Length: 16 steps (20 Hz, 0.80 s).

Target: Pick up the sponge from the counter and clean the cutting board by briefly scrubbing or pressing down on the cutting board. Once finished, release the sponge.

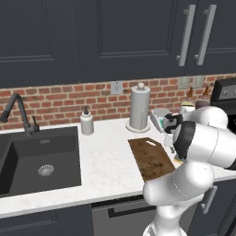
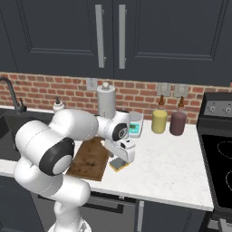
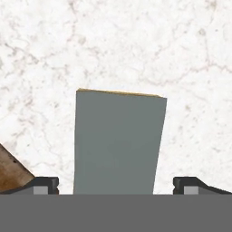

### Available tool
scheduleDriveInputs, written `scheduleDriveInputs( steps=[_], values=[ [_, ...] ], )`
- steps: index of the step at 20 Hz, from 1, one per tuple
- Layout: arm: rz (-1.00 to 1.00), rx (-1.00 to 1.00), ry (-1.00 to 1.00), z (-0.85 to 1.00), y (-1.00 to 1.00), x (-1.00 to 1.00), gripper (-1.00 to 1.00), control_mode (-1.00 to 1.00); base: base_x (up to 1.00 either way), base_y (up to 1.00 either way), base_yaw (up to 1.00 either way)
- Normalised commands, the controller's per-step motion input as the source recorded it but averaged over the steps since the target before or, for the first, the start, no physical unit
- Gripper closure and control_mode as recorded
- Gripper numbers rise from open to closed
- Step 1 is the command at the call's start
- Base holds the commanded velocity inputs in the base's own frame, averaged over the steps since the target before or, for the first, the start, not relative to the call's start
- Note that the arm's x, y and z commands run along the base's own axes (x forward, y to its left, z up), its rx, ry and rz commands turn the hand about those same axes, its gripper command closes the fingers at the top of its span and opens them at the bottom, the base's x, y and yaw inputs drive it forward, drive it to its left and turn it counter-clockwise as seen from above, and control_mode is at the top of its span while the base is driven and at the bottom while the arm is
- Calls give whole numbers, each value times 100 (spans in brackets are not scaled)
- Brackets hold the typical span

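Note:
The sponge (image 3: 118, 142) lies on the white counter (image 3: 136, 45), its grey scrub top facing the hand camera and a thin yellow edge showing at its far end. My gripper (image 3: 118, 186) is open just above it, one fingertip (image 3: 45, 183) on each side and apart from the block. From the right base, the gripper (image 2: 121, 157) points down over the sponge (image 2: 118, 166), just right of the dark brown cutting board (image 2: 88, 158). A corner of the cutting board (image 3: 11, 174) shows at lower left in the hand view. The cutting board (image 1: 150, 156) is partly behind my arm.
A paper towel roll (image 1: 139, 108) and a soap dispenser (image 1: 86, 122) stand by the brick wall, with the dark sink (image 1: 37, 159) to the left. A white-and-teal scale (image 2: 134, 127), a yellow bottle (image 2: 158, 120) and a dark bottle (image 2: 177, 122) stand behind. The stove (image 2: 217, 149) is at right.

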Motion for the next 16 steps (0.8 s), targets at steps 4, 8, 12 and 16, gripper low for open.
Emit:
scheduleDriveInputs(
  steps=[4,8,12,16],
  values=[
    [0,0,0,-3,0,0,-100,-100,0,0,0],
    [0,0,0,-11,-2,0,-100,-100,0,0,0],
    [0,0,0,-18,-10,0,-100,-100,0,0,0],
    [0,0,0,-17,-12,0,-100,-100,0,0,0]
  ],
)
